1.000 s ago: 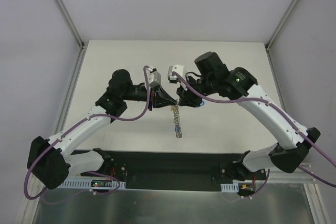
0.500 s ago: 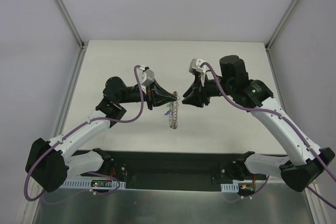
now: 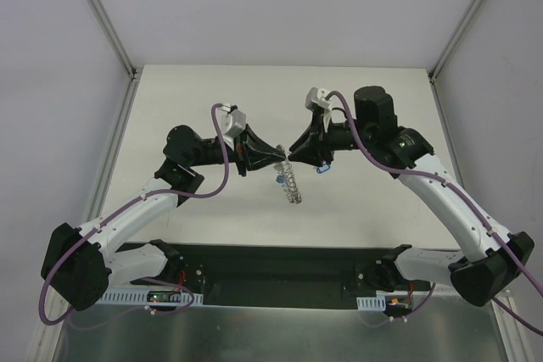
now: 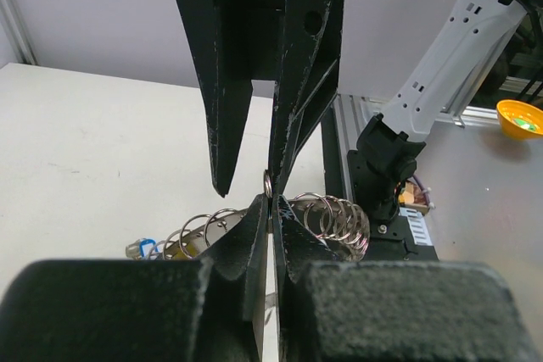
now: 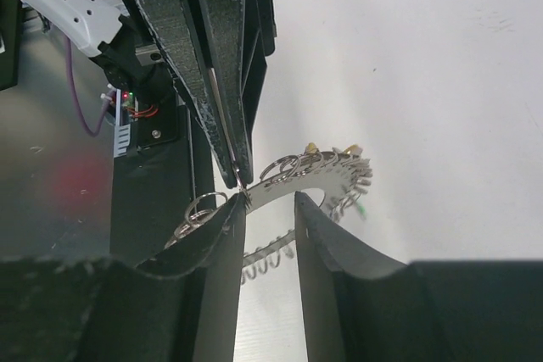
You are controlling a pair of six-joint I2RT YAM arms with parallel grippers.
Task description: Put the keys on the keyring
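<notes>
From overhead I see both arms meeting nose to nose above the middle of the table [image 3: 382,201]. The left gripper [image 3: 281,156] is clamped tight on the rim of the keyring [image 3: 291,186], which hangs down from its tips. In the left wrist view its fingers pinch the thin metal edge between them. Small wire loops [image 4: 333,216] fan out behind, and a blue key [image 4: 142,248] sits low at the left among them.

The right gripper [image 5: 270,203] has its fingers parted. In its own camera the flat, toothed ring crosses just above the gap, with one fingertip right at the end of the rim — I cannot tell whether it touches. Yellow and green specks sit on the ring's far edge — too small for me to call.
</notes>
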